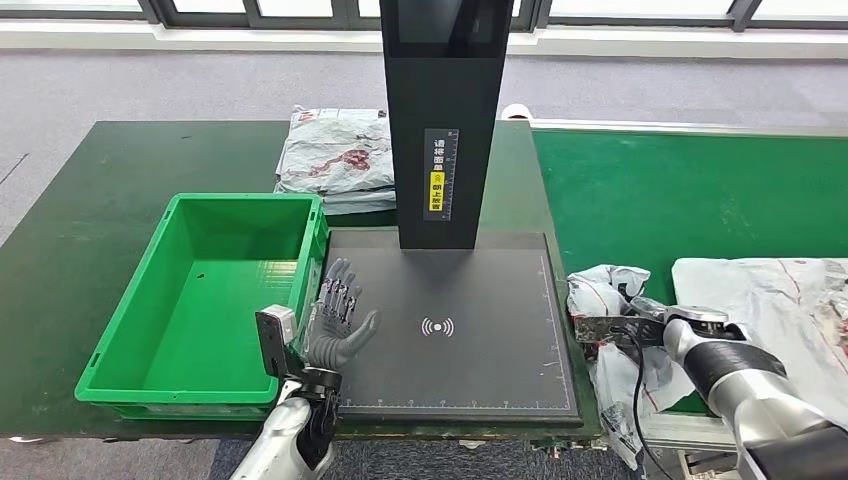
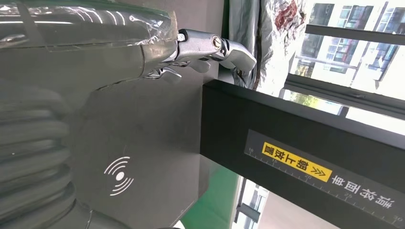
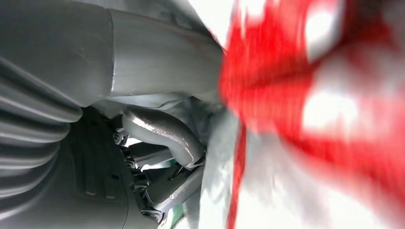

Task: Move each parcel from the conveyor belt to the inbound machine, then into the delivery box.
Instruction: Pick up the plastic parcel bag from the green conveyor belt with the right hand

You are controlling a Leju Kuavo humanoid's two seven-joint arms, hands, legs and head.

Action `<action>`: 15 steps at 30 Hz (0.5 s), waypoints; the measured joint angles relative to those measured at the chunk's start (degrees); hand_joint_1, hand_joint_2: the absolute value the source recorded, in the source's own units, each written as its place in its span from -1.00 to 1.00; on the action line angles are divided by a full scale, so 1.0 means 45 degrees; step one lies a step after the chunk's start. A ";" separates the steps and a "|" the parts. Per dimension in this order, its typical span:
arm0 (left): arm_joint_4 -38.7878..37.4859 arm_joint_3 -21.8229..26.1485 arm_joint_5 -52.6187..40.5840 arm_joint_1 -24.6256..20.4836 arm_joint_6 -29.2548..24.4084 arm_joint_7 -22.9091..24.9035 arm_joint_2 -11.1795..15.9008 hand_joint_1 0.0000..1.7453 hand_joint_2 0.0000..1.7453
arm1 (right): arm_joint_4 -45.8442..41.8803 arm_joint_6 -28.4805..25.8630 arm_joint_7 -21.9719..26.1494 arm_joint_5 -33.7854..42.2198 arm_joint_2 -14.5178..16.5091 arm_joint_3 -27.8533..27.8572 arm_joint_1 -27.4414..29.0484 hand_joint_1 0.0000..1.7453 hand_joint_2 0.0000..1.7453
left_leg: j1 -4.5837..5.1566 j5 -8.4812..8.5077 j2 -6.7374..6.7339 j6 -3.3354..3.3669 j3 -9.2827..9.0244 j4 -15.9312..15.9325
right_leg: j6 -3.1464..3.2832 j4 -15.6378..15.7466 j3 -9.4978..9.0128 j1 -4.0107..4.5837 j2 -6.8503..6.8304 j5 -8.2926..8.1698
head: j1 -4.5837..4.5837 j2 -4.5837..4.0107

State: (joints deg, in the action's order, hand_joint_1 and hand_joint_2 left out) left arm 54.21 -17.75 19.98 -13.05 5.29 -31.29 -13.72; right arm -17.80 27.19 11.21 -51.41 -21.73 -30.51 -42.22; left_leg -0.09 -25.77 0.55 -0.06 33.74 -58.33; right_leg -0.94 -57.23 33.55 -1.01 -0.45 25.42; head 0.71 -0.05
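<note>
I am seeing my right hand (image 1: 612, 325) gripping the crumpled white parcel (image 1: 600, 290) at the conveyor belt's (image 1: 690, 200) edge beside the inbound machine (image 1: 450, 330), while my left hand (image 1: 338, 318) is hovering spread over its plate near the green delivery box (image 1: 200, 300).

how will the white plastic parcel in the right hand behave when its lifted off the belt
The parcel is a crumpled poly bag, so it will probably sag and drape around the right hand rather than stay flat. Its glossy film looks slippery, so it may slide in the grip. It seems soft and unlikely to break.
</note>
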 joint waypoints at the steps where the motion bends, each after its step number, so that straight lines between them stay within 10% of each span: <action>1: 0.0066 0.0001 0.0044 0.0024 0.0000 0.0006 0.0032 -1.00 1.00 | 0.0001 -0.0100 0.0080 0.0645 0.0023 0.0295 0.0074 1.00 1.00 | 0.0001 -0.0002 -0.0004 -0.0002 0.0003 0.0000 | 0.0001 -0.0001 0.0003 -0.0001 0.0002 -0.0001 | 0.0000 -0.0001; 15: 0.0663 0.0018 0.0164 0.0238 -0.0074 0.0112 0.0210 -1.00 1.00 | 0.0011 -0.0252 0.0206 0.3419 0.0337 0.2702 0.0543 1.00 1.00 | -0.0013 -0.0013 -0.0074 -0.0015 0.0008 0.0003 | 0.0014 -0.0005 0.0037 0.0011 0.0073 -0.0012 | 0.0001 0.0001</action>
State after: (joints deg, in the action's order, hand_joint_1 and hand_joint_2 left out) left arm 57.19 -17.67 20.72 -11.98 4.96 -30.79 -12.77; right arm -17.75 26.05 12.14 -36.02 -20.22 -18.35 -39.77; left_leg -0.15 -25.83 0.22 -0.12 33.77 -58.32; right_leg -0.88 -57.26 33.71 -0.96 -0.13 25.36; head 0.72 -0.05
